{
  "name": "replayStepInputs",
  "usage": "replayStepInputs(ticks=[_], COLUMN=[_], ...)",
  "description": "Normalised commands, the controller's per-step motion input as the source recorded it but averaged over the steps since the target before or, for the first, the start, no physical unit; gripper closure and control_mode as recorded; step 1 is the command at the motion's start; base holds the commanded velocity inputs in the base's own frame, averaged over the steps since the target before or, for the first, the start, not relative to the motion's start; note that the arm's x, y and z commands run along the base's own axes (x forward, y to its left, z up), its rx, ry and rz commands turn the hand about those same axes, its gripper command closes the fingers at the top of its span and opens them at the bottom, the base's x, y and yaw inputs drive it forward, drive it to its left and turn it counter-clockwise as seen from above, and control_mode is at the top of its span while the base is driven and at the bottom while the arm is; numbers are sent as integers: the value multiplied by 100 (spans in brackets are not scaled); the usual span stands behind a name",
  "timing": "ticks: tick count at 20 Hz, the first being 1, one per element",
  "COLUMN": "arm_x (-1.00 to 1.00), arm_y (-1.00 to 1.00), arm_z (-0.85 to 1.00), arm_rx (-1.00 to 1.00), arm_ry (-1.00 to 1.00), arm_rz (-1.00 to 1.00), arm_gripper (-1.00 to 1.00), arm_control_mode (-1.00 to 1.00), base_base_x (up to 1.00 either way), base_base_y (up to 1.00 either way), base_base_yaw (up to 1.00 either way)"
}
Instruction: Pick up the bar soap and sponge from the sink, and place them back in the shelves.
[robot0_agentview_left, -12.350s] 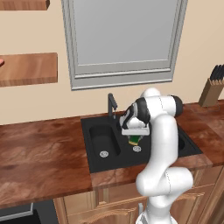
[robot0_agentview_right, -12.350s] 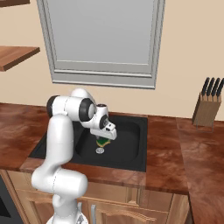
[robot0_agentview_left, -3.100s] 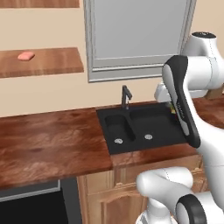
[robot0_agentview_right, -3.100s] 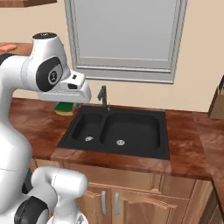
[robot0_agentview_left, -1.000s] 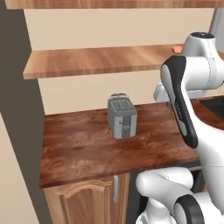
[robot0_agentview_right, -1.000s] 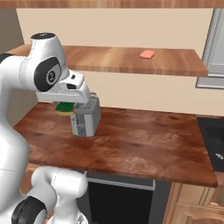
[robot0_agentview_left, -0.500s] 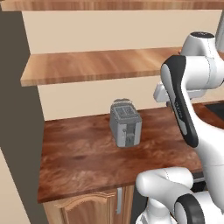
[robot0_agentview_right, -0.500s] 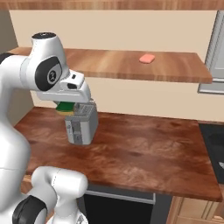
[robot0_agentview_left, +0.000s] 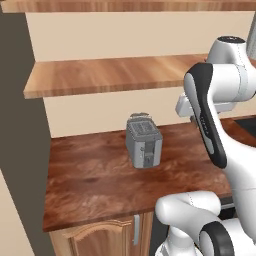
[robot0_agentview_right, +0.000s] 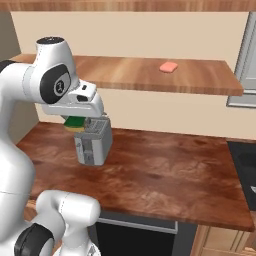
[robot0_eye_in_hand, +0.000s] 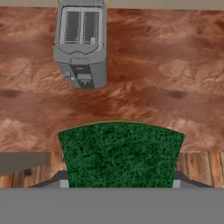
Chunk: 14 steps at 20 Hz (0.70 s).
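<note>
My gripper (robot0_agentview_right: 76, 121) is shut on the sponge (robot0_agentview_right: 75, 123), a yellow block with a dark green top, and holds it above the brown counter just left of a grey toaster. Seen from the hand, the sponge's green top (robot0_eye_in_hand: 120, 153) spreads across the lower middle and covers my fingertips. The salmon-pink bar soap (robot0_agentview_right: 169, 66) lies on the lower wooden shelf (robot0_agentview_right: 200, 80), far to the right of my hand. That same shelf (robot0_agentview_left: 110, 75) runs above the counter, with a higher plank (robot0_agentview_left: 125, 6) over it. A black edge of the sink (robot0_agentview_right: 246, 162) shows at the far right.
A grey two-slot toaster (robot0_agentview_right: 93, 142) (robot0_agentview_left: 144, 140) (robot0_eye_in_hand: 81, 43) stands on the counter (robot0_agentview_right: 165, 175) against the wall, right beside my hand. A dark wall panel (robot0_agentview_left: 20, 125) bounds the counter's left end. Wooden cabinet doors (robot0_agentview_left: 95, 240) sit below.
Both base views have not shifted, so the toaster and shelves sit in the same place in the picture. The sponge stays in my shut gripper.
</note>
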Motion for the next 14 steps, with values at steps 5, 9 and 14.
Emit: replayStepInputs(ticks=[5,9,14], arm_x=[0,0,0], arm_y=[0,0,0], arm_z=[0,0,0], arm_rx=[0,0,0], arm_ry=[0,0,-2], arm_rz=[0,0,0], arm_gripper=[100,100,100], arm_control_mode=[-100,-100,-100], base_base_x=[5,0,0], base_base_y=[0,0,0], base_base_yaw=[0,0,0])
